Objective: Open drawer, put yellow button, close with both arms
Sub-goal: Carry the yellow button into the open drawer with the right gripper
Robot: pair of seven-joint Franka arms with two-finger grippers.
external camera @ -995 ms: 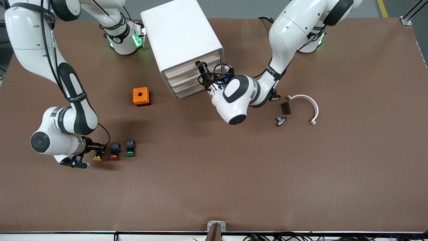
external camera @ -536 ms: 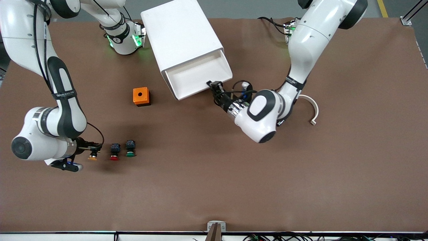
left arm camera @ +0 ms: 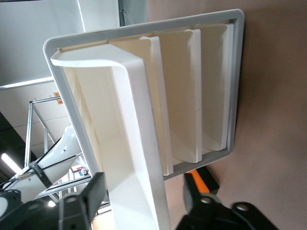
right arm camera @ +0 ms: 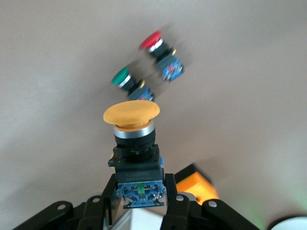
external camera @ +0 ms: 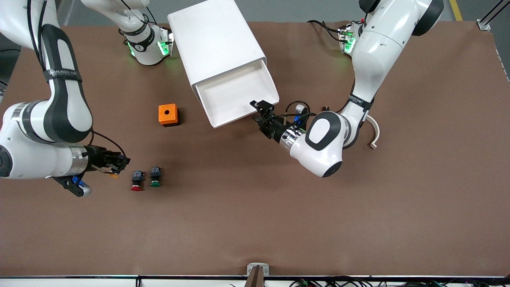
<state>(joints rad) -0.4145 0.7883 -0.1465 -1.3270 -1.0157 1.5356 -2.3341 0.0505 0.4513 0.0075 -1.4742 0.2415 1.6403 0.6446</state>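
Note:
The drawer [external camera: 235,97], uppermost of the white cabinet [external camera: 217,44], stands pulled out and shows an empty white tray. My left gripper [external camera: 263,108] is open at the drawer's front corner. In the left wrist view its fingers [left arm camera: 91,199] stand either side of the drawer's front lip [left arm camera: 139,158] with gaps. My right gripper [external camera: 120,161] is shut on the yellow button [external camera: 115,174] and holds it above the table beside the red button [external camera: 137,181]. In the right wrist view the fingers [right arm camera: 175,203] clamp its black-and-blue body, with the yellow cap [right arm camera: 131,114] pointing away.
The red button and the green button [external camera: 155,178] lie side by side on the brown table, nearer to the front camera than an orange box [external camera: 168,114]. A white curved piece [external camera: 374,129] lies at the left arm's end. Three shut drawers [left arm camera: 192,96] sit below the open one.
My left gripper pulled the top drawer out of the cabinet and its fingers have opened off the front. My right gripper closed on the yellow button and lifted it off the table.

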